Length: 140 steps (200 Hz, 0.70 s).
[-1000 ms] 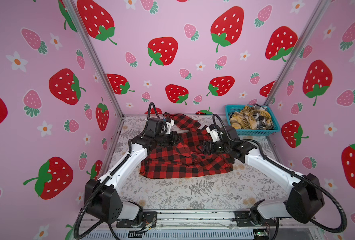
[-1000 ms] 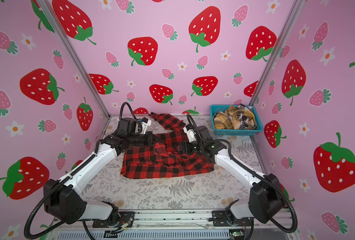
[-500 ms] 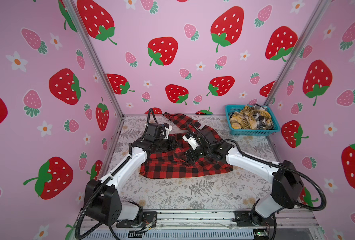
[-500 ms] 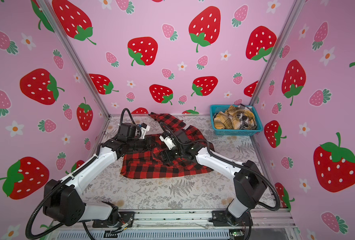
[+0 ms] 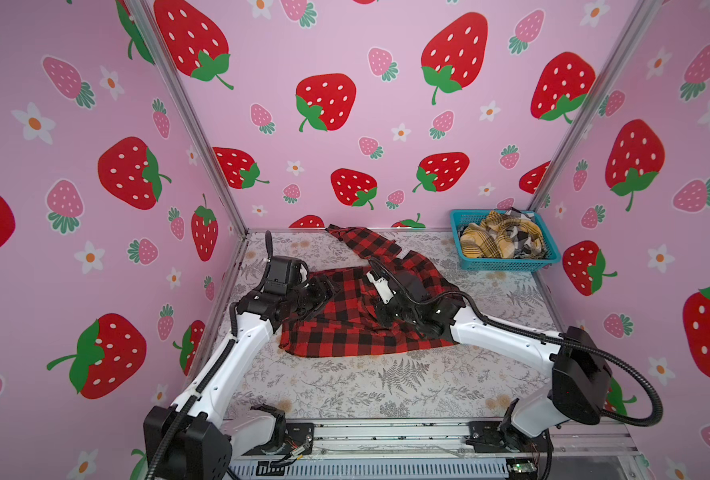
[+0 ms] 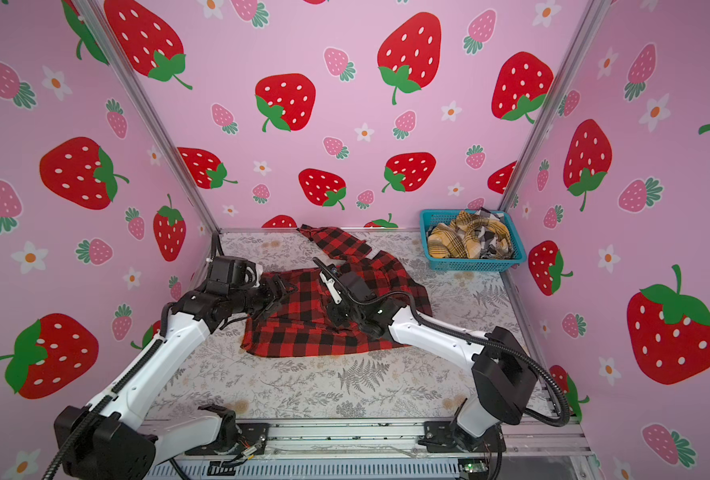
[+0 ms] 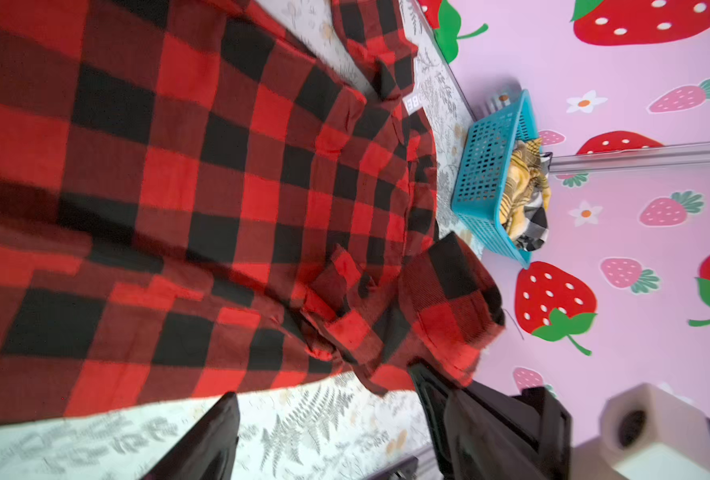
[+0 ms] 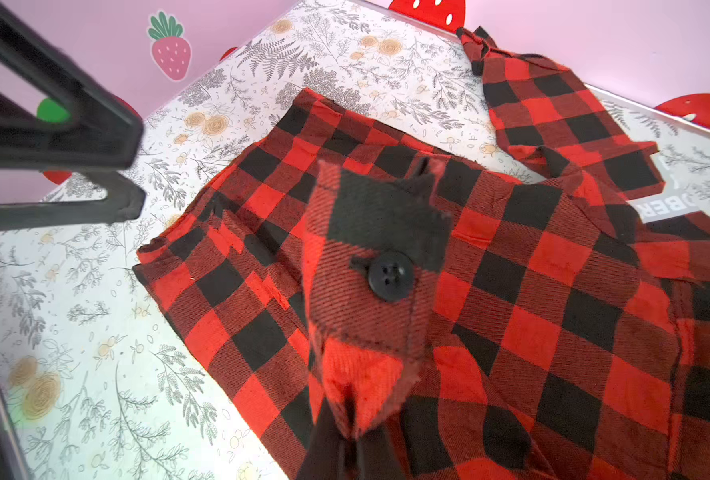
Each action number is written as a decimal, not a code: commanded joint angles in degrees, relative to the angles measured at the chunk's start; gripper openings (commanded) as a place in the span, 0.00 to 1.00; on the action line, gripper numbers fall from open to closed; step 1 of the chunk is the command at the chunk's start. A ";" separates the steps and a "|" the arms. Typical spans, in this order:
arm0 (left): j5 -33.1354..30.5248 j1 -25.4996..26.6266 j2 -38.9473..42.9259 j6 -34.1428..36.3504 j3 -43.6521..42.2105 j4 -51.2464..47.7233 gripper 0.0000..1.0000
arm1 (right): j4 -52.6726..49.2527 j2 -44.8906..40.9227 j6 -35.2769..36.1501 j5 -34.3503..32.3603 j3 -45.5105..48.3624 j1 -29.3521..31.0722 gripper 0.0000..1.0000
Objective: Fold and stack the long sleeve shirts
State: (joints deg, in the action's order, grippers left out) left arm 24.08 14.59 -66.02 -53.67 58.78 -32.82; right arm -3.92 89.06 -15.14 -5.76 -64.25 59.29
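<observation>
A teal basket (image 5: 507, 264) (image 6: 469, 262) sits in the far right corner of the tabletop (image 5: 386, 395), close to both walls. Two crumpled shirts fill it. The yellow shirt (image 5: 482, 241) (image 6: 449, 245) takes up the left and middle. The black-white shirt (image 5: 521, 239) (image 6: 490, 237) is bunched toward the right and back. Both rise just above the rim. In the left wrist view the basket (image 7: 486, 174) shows its mesh wall, with yellow cloth (image 7: 519, 183) and black-white cloth (image 7: 534, 216) piled at its open top.

The red shirt (image 5: 345, 332) (image 6: 303, 336) lies outside the basket, well apart from it. It is rumpled and partly folded across the middle of the tabletop, with one sleeve running to the back wall.

The left hand (image 5: 324, 291) (image 8: 137, 174) is at the shirt's left edge. Its jaws are spread and nothing is between them.

The right hand (image 5: 382, 316) (image 8: 341, 440) is pressed together on the shirt's buttoned cuff (image 8: 370, 270), which it pinches and holds raised above the rest of the shirt.
</observation>
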 commanded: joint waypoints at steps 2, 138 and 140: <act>1.79 2.00 0.88 -11.25 -2.31 0.17 0.80 | 4.82 -0.89 4.02 -5.62 1.61 2.50 0.00; 1.39 6.50 -4.01 -17.36 -2.98 6.02 0.43 | 4.00 2.13 5.58 -5.87 1.40 8.74 0.00; 1.30 6.57 -4.14 -17.35 -2.97 6.06 0.42 | 4.01 2.19 5.54 -5.87 1.41 8.74 0.00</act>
State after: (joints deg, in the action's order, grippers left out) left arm 25.54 20.86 -69.12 -70.63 56.01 -27.18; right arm -0.86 91.33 -10.39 -11.22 -63.26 67.37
